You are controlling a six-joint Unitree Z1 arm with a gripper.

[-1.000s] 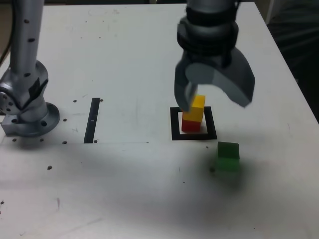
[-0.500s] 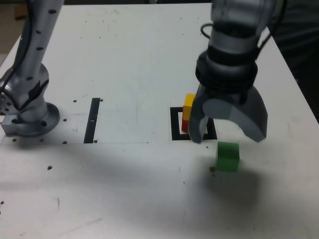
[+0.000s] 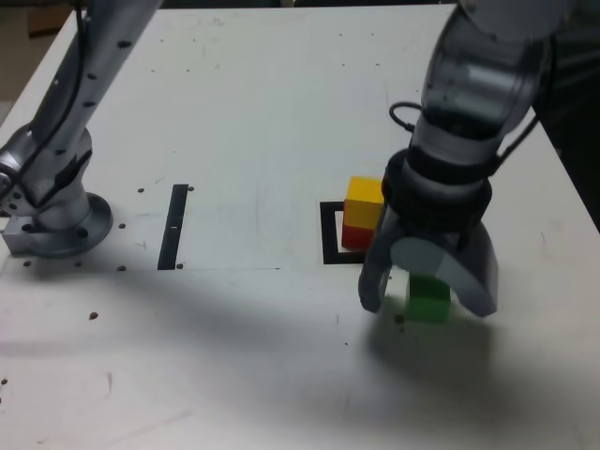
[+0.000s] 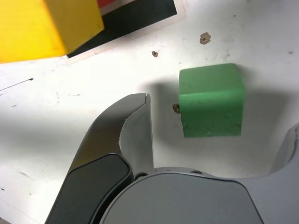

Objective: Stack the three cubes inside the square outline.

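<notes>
Overhead, one gripper [image 3: 429,286], jaws spread, above one green cube [image 3: 428,302], ungripped. Also one yellow cube [image 3: 364,199], atop one red cube [image 3: 356,236], within one black square outline [image 3: 330,246]

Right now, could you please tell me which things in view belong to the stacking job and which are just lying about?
Job: green cube, yellow cube, red cube, square outline, gripper.
Lying about: black strip.
</notes>
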